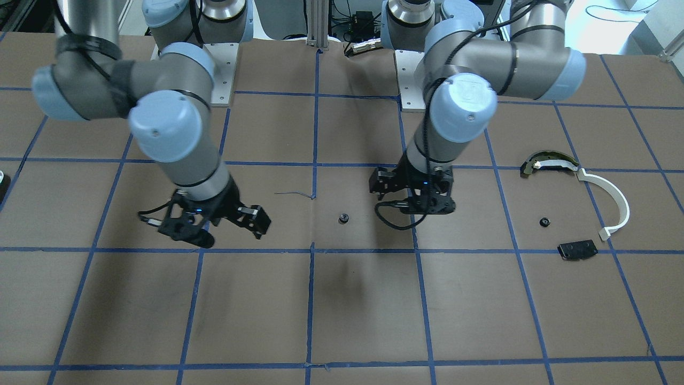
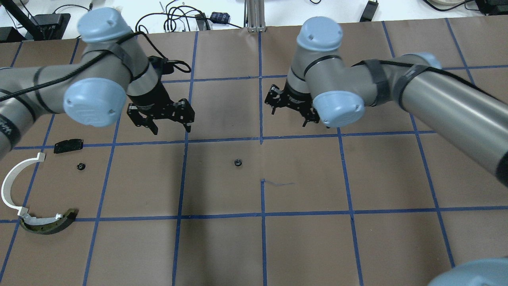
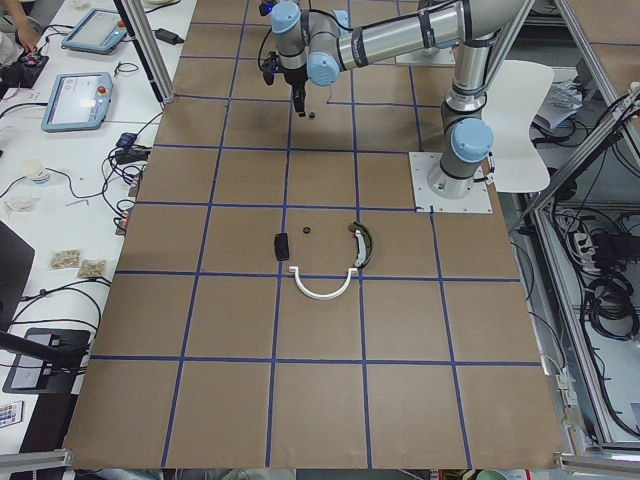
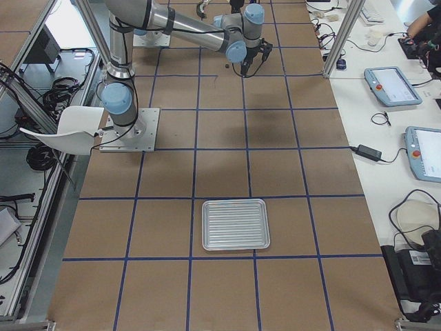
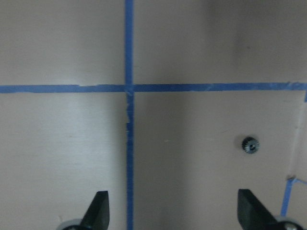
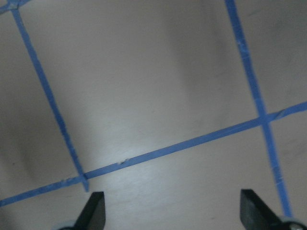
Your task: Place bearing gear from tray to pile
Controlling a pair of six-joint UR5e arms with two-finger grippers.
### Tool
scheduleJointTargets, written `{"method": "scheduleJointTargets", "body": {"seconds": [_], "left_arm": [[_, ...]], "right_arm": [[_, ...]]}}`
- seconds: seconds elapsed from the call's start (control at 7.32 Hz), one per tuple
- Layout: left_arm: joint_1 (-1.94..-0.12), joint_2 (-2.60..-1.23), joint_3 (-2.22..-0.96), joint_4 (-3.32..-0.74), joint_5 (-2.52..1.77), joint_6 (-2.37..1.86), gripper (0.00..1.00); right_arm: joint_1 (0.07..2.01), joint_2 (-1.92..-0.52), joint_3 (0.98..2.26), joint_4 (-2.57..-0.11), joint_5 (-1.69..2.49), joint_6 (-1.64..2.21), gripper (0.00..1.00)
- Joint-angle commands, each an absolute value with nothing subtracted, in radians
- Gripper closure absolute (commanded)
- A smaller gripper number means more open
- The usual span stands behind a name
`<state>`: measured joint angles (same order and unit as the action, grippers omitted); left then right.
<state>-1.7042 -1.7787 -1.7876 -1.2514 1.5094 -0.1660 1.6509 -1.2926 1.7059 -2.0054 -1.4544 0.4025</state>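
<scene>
Both grippers are held above the table (image 2: 301, 246): the left gripper (image 5: 175, 211) is seen with its fingers spread wide apart, and the right gripper (image 6: 175, 211) is spread just as wide. One gear (image 2: 238, 162) is found lying alone on the brown paper near the table's middle, between the two grippers and touched by neither, well apart from the tray (image 4: 234, 224) at the robot's right end. A second gear (image 2: 80, 166) is set in the pile on the robot's left, just beside the black plate (image 2: 68, 145) and near the white strip (image 2: 12, 186) and the dark arc (image 2: 49, 226).
</scene>
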Motion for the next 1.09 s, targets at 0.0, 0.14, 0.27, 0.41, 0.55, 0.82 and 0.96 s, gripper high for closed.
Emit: {"method": "scheduleJointTargets", "body": {"seconds": [0.0,0.14,0.27,0.41,0.55,0.82,0.96], "left_arm": [[-1.856,-1.836,-1.848,-1.117,1.509,-0.334,0.08],[-1.882,-1.871,-1.891,-1.009,1.509,-0.363,0.08],[-1.885,-1.897,-1.92,-0.946,1.511,-0.362,0.08],[-1.885,-1.929,-1.925,-0.925,1.529,-0.365,0.08],[-1.885,-1.956,-1.924,-0.91,1.557,-0.368,0.08],[-1.887,-1.996,-1.924,-0.858,1.562,-0.383,0.08],[-1.888,-2.003,-1.924,-0.856,1.562,-0.397,0.09]], "right_arm": [[1.467,-1.423,1.698,-1.829,-1.558,0.088,0.0],[1.465,-1.484,1.695,-1.798,-1.565,0.071,0.0],[1.457,-1.514,1.665,-1.729,-1.566,0.071,0.0],[1.459,-1.522,1.629,-1.679,-1.578,0.071,0.0],[1.462,-1.522,1.625,-1.649,-1.58,0.078,0.0],[1.466,-1.535,1.629,-1.645,-1.582,0.112,0.0],[1.474,-1.569,1.644,-1.637,-1.577,0.11,0.0]]}}
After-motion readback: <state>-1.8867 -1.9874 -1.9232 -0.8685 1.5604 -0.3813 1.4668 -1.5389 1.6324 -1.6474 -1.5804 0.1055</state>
